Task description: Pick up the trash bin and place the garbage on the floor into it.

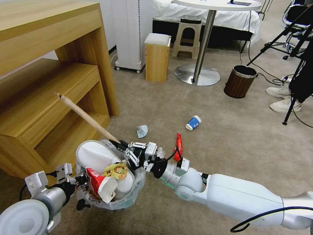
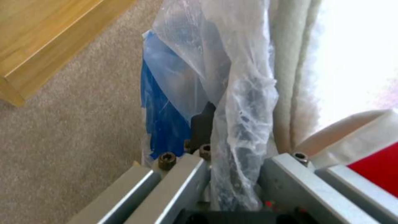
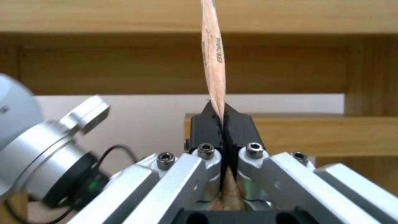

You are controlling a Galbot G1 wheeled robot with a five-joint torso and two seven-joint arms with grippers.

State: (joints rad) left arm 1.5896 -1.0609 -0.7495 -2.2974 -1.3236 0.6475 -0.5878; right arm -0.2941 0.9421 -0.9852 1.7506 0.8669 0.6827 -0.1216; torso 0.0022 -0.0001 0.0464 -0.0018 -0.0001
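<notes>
L gripper was clamped on rim of the bin, held above carpet w/ litter inside. R gripper pinched the stick over bin; cup lay apart.

- At lower left of your head view sits the trash bin, with the left gripper clamped on its near-left rim.
- In it lie a slipper and a carton.
- Just right of the bin, the right gripper pinches a wooden stick, which slants up-left before the shelf unit.
- Mid-frame on the floor you see a tissue, a paper cup to its right, and a wrapper below the cup.
- At upper right stands a second bin.
</notes>
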